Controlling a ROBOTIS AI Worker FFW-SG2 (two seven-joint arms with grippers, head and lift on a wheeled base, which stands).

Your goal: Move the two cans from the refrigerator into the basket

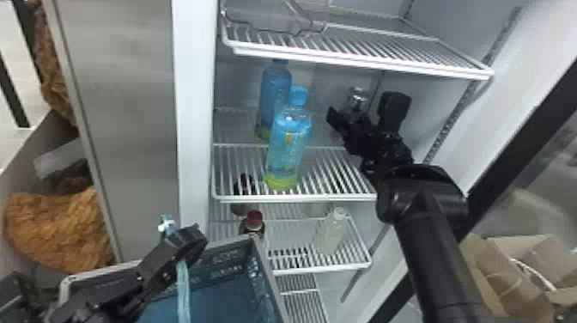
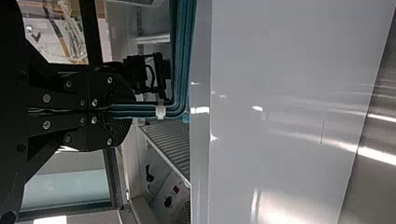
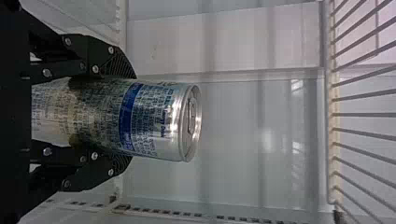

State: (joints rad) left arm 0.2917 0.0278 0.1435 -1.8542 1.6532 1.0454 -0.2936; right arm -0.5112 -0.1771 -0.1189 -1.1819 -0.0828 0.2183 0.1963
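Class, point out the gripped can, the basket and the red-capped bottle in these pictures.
Can (image 3: 154, 123): right wrist view, on its printed side.
Basket (image 1: 225, 262): head view, on its inner wall.
Red-capped bottle (image 1: 254, 218): head view, on its cap.

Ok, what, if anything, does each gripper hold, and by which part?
The right gripper holds a can by its sides, tab end free; the left gripper pinches teal cords near their white tie.

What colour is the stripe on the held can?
The stripe is blue, on the silver can; best seen in the right wrist view.
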